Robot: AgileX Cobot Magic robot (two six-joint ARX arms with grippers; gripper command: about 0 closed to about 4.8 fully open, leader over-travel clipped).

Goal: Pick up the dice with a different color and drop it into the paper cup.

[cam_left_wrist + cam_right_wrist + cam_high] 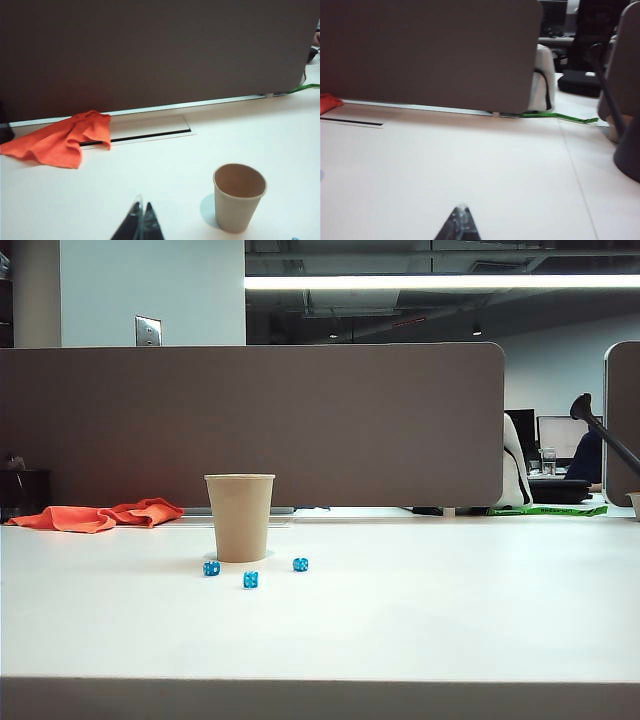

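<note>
Both fingers (140, 222) (460, 225) closed (paper cup (239, 197) interior visible).

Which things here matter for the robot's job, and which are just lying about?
Job: paper cup; left gripper shut, near it; right gripper shut, over bare table. Purple die unseen.
Lying about: three blue dice; orange cloth.

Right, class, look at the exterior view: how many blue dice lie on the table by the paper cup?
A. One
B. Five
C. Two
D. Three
D: three blue dice sit in front of the paper cup, one at its left, one in the middle nearest the camera and one at its right.
</note>
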